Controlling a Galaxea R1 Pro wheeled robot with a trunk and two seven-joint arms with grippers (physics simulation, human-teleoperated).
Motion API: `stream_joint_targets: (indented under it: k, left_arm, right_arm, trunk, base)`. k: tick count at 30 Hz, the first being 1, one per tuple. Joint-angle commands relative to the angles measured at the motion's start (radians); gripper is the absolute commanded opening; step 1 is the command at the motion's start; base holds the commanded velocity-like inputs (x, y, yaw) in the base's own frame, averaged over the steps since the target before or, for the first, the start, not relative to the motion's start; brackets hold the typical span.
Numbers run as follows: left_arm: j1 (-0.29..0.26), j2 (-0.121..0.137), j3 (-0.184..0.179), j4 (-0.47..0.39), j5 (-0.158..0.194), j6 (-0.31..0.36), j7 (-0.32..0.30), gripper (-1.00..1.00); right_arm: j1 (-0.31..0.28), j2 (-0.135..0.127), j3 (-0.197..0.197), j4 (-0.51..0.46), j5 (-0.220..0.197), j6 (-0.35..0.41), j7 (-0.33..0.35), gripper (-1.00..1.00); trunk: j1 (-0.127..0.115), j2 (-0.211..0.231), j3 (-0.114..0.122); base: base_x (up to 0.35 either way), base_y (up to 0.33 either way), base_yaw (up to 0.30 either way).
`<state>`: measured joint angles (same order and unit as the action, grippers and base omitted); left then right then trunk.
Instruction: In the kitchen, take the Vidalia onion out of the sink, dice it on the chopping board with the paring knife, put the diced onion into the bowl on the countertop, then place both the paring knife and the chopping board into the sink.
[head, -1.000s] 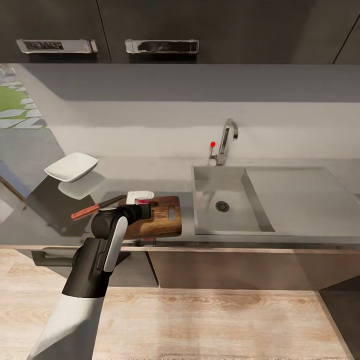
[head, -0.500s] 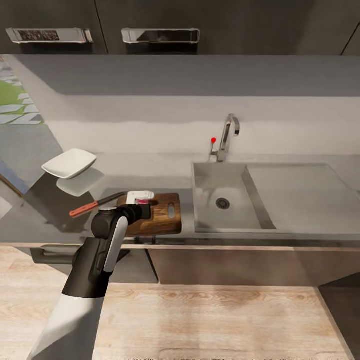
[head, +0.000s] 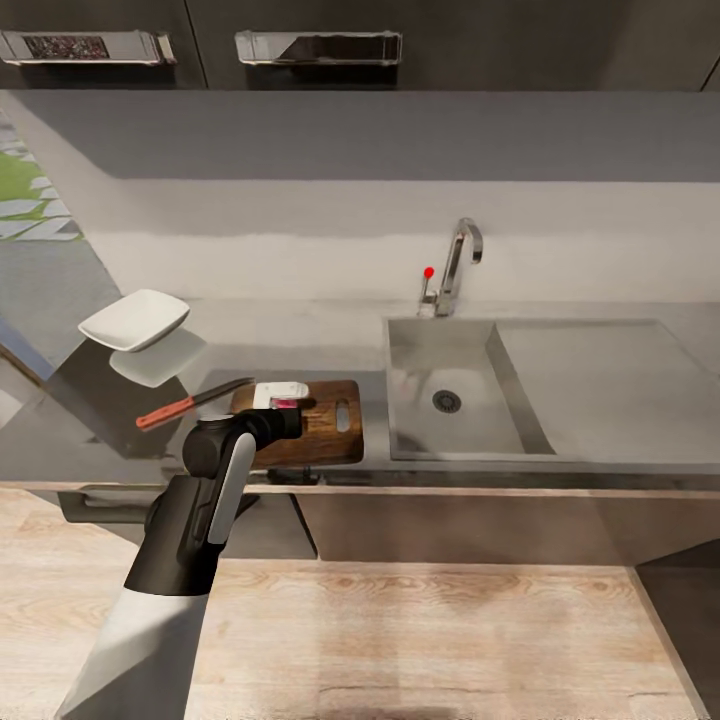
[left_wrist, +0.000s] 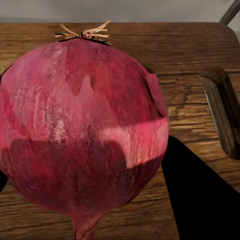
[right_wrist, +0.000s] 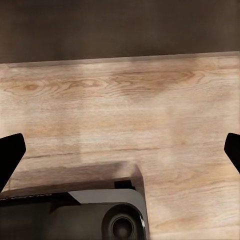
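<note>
My left gripper (head: 281, 393) is shut on the Vidalia onion (head: 287, 403), just above the left part of the chopping board (head: 325, 435). In the left wrist view the red-skinned onion (left_wrist: 80, 125) looms close over the wooden board (left_wrist: 190, 45), with a dark finger (left_wrist: 200, 200) beside it. The paring knife (head: 190, 402) lies on the countertop (head: 300, 340) left of the board. Further left sits the white bowl (head: 135, 320). The sink (head: 420, 350) is to the right of the board. My right gripper (right_wrist: 120, 150) is open, over the wooden floor.
The tap (head: 455, 265) with a red dot stands behind the basin, and a flat drainboard (head: 600, 380) lies to its right. Upper cabinet handles (head: 318, 45) hang above. The cabinet fronts (head: 450, 530) drop below the counter edge, with light wooden floor (head: 420, 640) in front.
The whole picture has shifted, so the counter things sit a little higher in the view. My left gripper still holds the onion over the board.
</note>
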<state>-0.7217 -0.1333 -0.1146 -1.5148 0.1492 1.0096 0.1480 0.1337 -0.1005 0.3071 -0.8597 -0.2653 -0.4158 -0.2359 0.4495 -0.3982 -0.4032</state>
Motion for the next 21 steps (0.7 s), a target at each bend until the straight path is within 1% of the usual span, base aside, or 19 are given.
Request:
stream_joint_targets:
  k: [1, 21]
  left_arm:
    - [-0.001, 0.0, 0.0, -0.001, 0.009, 0.004, 0.009, -1.0]
    - [-0.001, 0.0, 0.0, -0.001, 0.009, 0.004, 0.009, -1.0]
  right_arm:
    - [0.0, -0.002, 0.006, -0.002, -0.008, -0.003, -0.006, 1.0]
    - [0.0, -0.001, 0.007, -0.001, -0.008, -0.003, -0.006, 1.0]
  trunk:
    - [0.001, -0.002, -0.003]
    - [0.001, -0.002, -0.035]
  base:
    - [0.0, 0.0, 0.0]
    - [0.0, 0.0, 0.0]
